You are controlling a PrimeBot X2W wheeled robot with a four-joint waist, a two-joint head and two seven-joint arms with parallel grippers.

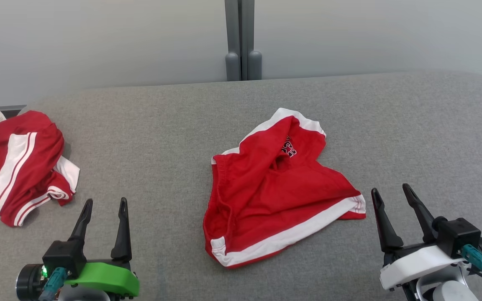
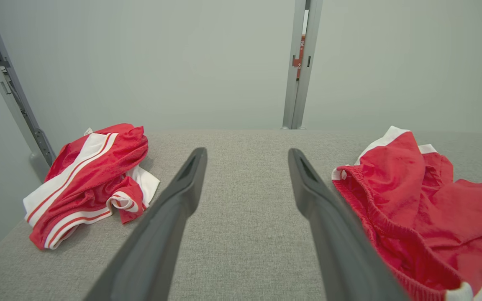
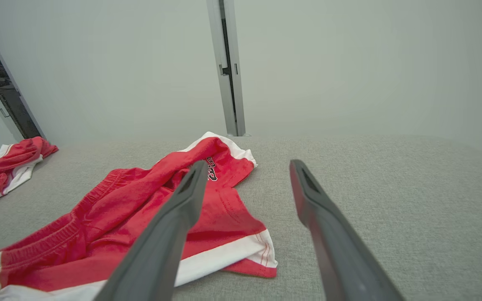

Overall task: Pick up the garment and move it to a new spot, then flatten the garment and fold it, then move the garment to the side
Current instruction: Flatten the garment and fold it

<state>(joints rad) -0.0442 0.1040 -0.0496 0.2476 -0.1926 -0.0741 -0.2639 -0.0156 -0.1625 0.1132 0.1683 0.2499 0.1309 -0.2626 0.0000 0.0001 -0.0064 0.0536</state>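
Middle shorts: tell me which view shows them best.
Head view: the shorts lie whole, unblocked. The right wrist view has a finger across them; the left wrist view cuts them off at its right edge.

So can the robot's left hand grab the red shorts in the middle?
Probably yes: the left gripper is open, and only bare grey surface lies between it and the middle shorts.

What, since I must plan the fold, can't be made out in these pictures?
- Print on middle shorts: head view, a fold covers part; too small to read.
- Middle shorts' near end: left wrist view, cut off by the bottom edge.
- Left shorts: right wrist view, cut off by the left edge.
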